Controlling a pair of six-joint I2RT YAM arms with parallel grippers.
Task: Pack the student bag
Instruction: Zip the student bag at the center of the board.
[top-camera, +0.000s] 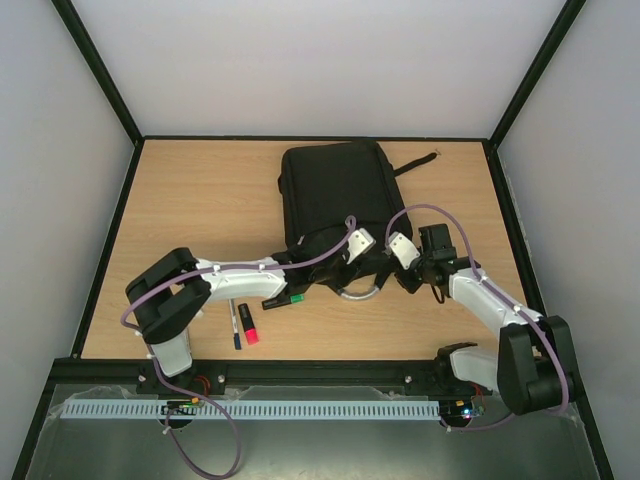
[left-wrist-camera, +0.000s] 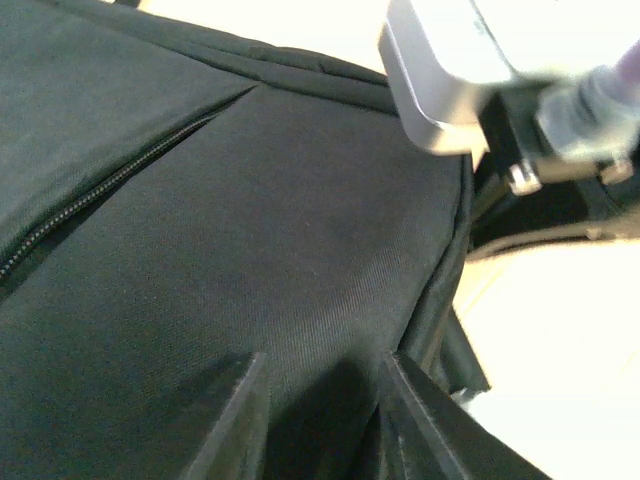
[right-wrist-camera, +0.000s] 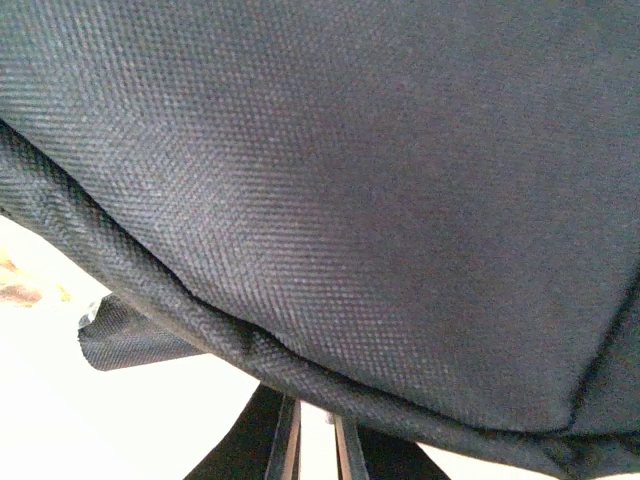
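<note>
Black student bag (top-camera: 335, 190), arms (top-camera: 240, 270) outstretched: right gripper (right-wrist-camera: 317, 415) pinches its edge, left gripper (left-wrist-camera: 325, 400) parted.

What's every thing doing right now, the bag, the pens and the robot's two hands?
student bag, lying flat, visible zip closed
left gripper, open over the bag's fabric
right gripper, nearly shut at the bag's edge
green-capped marker, lying on table
red marker, lying on table
dark pen, lying on table

Bright even lighting; both wrist views soft, backgrounds overexposed.
</note>
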